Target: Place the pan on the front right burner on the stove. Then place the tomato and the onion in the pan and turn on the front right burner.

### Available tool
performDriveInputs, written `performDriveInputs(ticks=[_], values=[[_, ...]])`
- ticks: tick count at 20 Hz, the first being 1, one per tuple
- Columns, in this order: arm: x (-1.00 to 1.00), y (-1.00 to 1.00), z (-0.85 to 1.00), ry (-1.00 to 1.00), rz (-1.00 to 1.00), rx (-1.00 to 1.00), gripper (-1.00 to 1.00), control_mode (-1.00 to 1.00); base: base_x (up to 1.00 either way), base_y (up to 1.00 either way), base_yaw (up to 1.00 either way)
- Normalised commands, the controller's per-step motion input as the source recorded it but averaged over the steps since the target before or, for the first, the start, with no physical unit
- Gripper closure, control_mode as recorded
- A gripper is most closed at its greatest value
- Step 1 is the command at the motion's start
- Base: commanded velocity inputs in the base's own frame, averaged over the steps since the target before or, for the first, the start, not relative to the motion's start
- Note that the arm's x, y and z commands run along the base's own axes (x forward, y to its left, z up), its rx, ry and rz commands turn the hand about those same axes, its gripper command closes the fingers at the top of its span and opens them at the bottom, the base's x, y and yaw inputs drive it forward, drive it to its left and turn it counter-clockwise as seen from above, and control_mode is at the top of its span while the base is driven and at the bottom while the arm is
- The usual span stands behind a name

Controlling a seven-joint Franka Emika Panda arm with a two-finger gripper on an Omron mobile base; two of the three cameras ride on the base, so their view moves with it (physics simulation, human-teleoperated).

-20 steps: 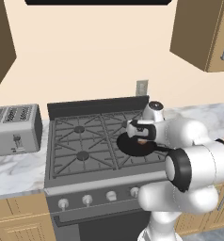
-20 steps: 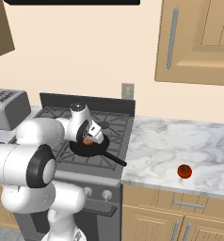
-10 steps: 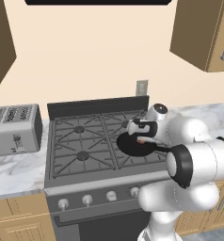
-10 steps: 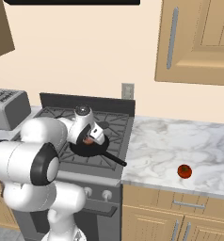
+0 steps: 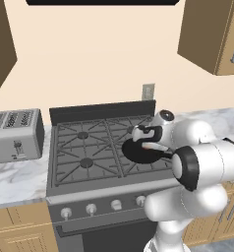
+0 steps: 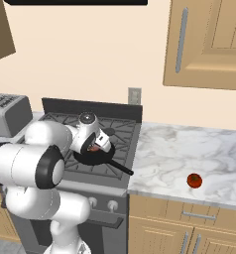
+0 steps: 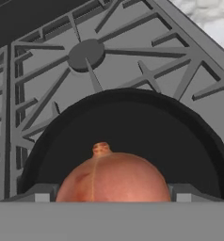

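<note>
Dark grey stove [image 5: 79,162] is the biggest item, grates spanning the area under and ahead of the jaws. Marble counter [image 6: 189,149] runs off to the right of the stove, well clear of the jaws. Silver toaster [image 5: 15,135] sits far left of the jaws on the other counter section. Black pan [image 6: 92,158] is on the stove's near-right quadrant, over the front right burner, directly below the jaws; handle points toward the counter-side front edge. In the hand view the pan [image 7: 128,136] rim curves around just beyond the fingertips, with another burner cap [image 7: 86,54] further ahead. Gripper [image 6: 93,147] hangs right over the pan. Onion [image 7: 113,178], pinkish-peach, sits between the jaws at the bottom of the hand view, jaws look closed on it, above the pan interior. Tomato [image 6: 193,180] is on the counter, well to the right of the jaws, near the front edge.
</note>
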Motion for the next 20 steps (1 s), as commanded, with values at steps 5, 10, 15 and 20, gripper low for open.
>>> performDriveInputs(ticks=[5,10,15,20], values=[[0.14,0.04,0.00,0.00,0.00,-0.04,1.00,-1.00,0.00,0.00,0.00],[0.00,0.04,0.00,0.00,0.00,0.00,1.00,-1.00,0.00,0.00,0.00],[0.00,0.03,-0.01,0.00,0.00,0.00,1.00,-1.00,0.00,0.00,0.00],[0.00,0.07,-0.06,0.00,0.00,0.00,-1.00,-1.00,0.00,0.00,0.00]])
